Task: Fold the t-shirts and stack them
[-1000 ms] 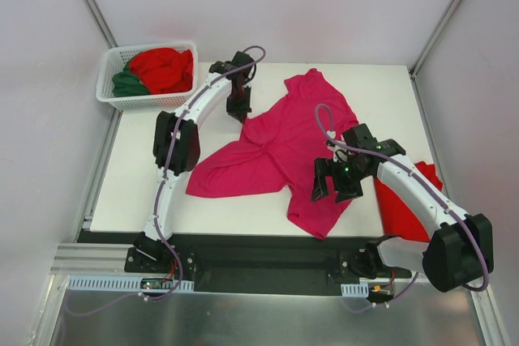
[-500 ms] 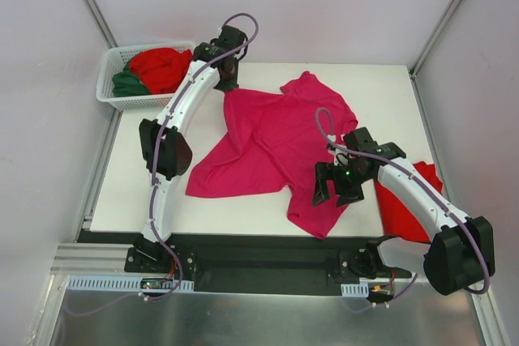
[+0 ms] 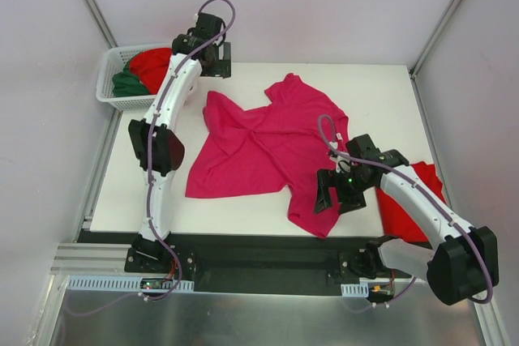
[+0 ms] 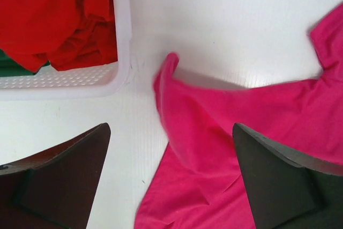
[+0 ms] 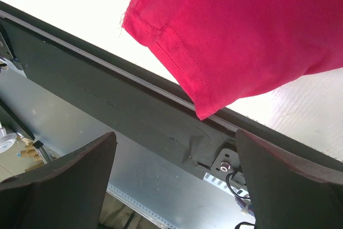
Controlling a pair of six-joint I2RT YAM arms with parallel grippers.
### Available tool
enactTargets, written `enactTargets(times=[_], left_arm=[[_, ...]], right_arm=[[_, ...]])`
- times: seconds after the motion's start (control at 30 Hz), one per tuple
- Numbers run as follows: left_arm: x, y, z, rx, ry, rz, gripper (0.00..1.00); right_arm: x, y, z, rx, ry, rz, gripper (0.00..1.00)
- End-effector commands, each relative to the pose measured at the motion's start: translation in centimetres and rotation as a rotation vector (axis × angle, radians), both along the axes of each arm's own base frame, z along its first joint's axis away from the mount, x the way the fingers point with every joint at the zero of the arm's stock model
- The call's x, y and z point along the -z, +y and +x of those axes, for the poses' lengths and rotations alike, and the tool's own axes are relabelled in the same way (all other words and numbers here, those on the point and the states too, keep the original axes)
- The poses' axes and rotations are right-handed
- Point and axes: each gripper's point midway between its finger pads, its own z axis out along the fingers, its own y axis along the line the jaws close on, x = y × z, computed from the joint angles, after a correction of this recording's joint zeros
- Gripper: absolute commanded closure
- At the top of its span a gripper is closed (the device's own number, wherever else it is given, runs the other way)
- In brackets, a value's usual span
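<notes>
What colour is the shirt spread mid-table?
The shirt is magenta-pink; the top view shows it best.

Overhead wide, wrists close, sharing magenta shirt (image 3: 268, 143)

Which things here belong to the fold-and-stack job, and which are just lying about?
Job: magenta t-shirt; red t-shirt and dark green t-shirt, far left; second red t-shirt, far right.
Lying about: white basket, holding the two far-left shirts.
</notes>
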Motion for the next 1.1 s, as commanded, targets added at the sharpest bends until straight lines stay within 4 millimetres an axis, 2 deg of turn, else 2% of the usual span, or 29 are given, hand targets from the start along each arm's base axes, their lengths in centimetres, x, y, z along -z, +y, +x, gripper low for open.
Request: enactTargets(times=[0.0, 0.07, 0.13, 0.2, 0.27, 0.3, 0.33, 0.4, 0.43, 0.5, 0.53, 0.57, 0.6, 0.63, 0.67, 0.7, 0.77, 0.8, 0.9, 1.07], left_arm=[[-0.5, -0.2, 0.2, -0.008, -0.02, -0.008, 0.01], [0.3, 0.2, -0.1, -0.011, 0.003, 0.011, 0.01], [1.3, -0.4, -0.6, 0.009, 0.037, -0.015, 0.01], [2.2, -2.1, -1.5, 0.045, 0.086, -0.101, 0.01], [4.2, -3.4, -2.6, 0.074, 0.162, -0.166, 0.01], [5.2, -4.7, -3.3, 0.104, 0.212, -0.224, 0.01], [6.7, -5.1, -4.4, 0.107, 0.271, -0.245, 0.01], [7.8, -6.0, -5.7, 0.109, 0.329, -0.291, 0.01], [9.4, -5.7, -7.1, 0.096, 0.382, -0.274, 0.01], [9.2, -5.9, -8.0, 0.098, 0.373, -0.25, 0.01], [10.5, -5.6, -9.1, 0.099, 0.404, -0.228, 0.01], [10.6, -5.6, -9.6, 0.101, 0.404, -0.218, 0.01], [9.5, -5.4, -10.2, 0.097, 0.379, -0.233, 0.01], [11.2, -5.5, -11.0, 0.103, 0.395, -0.26, 0.01], [10.0, -5.5, -11.5, 0.114, 0.354, -0.28, 0.01], [12.0, -5.0, -13.2, 0.111, 0.391, -0.276, 0.01], [11.8, -5.2, -13.1, 0.131, 0.331, -0.304, 0.01], [12.9, -4.8, -14.1, 0.125, 0.357, -0.304, 0.01], [13.7, -4.5, -14.8, 0.129, 0.358, -0.305, 0.01], [13.7, -4.7, -14.0, 0.151, 0.29, -0.32, 0.01]], right_arm=[[-1.1, 0.3, -0.4, -0.01, -0.011, 0.031, 0.04], [-1.2, 0.4, -0.2, -0.01, -0.017, 0.033, 0.04], [-1.3, 0.5, 0.0, -0.009, -0.019, 0.034, 0.04], [-1.2, 0.6, 0.0, -0.008, -0.012, 0.033, 0.04], [-1.1, 0.7, 0.2, -0.006, -0.013, 0.038, 0.04], [-1.1, 0.7, 0.3, -0.006, -0.014, 0.039, 0.04], [-1.2, 0.8, 0.5, -0.003, -0.016, 0.04, 0.04], [-1.2, 0.9, 0.6, 0.0, -0.013, 0.043, 0.04], [-1.3, 1.0, 0.7, 0.001, -0.018, 0.045, 0.04], [-1.3, 1.1, 0.8, 0.006, -0.02, 0.049, 0.04], [-1.3, 1.1, 0.9, 0.007, -0.02, 0.049, 0.04], [-1.2, 1.2, 0.8, 0.007, -0.018, 0.051, 0.04], [-1.2, 1.2, 0.9, 0.01, -0.016, 0.054, 0.04], [-1.2, 1.3, 0.9, 0.008, -0.019, 0.057, 0.04], [-1.2, 1.4, 1.0, 0.01, -0.02, 0.057, 0.04], [-1.2, 1.4, 1.0, 0.01, -0.021, 0.059, 0.04], [-1.2, 1.5, 1.1, 0.01, -0.022, 0.059, 0.04], [-1.3, 1.6, 1.1, 0.008, -0.025, 0.061, 0.04], [-1.3, 1.8, 1.3, 0.005, -0.028, 0.061, 0.04], [-1.5, 2.0, 1.3, -0.006, -0.033, 0.059, 0.04]])
